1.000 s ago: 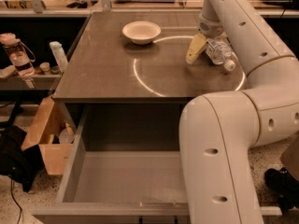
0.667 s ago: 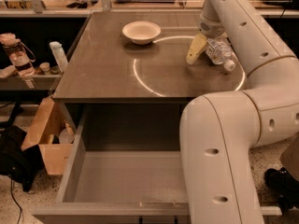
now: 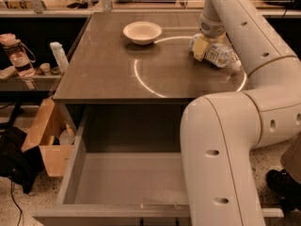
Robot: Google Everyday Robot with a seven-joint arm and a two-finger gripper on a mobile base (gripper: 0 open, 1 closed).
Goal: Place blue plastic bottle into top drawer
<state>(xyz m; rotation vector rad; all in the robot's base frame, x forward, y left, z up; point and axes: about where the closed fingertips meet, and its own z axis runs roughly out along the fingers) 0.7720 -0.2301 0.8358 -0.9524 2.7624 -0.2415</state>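
Observation:
The blue plastic bottle (image 3: pixel 221 56) lies on its side at the right of the grey table top (image 3: pixel 108 69), its white cap pointing right and toward me. My gripper (image 3: pixel 201 46) is down at the bottle's left end, with a yellowish finger pad against the table beside it. The big white arm comes in from the lower right and hides part of the bottle and table. The top drawer (image 3: pixel 94 192) is pulled open below the table's front edge, and the grey inside that shows holds nothing.
A white bowl (image 3: pixel 142 32) sits at the back middle of the table. A pink-lidded clear bottle (image 3: pixel 18 55) and a slim white bottle (image 3: pixel 59 56) stand on a shelf at the left. A cardboard box (image 3: pixel 47 140) sits on the floor by the drawer's left side.

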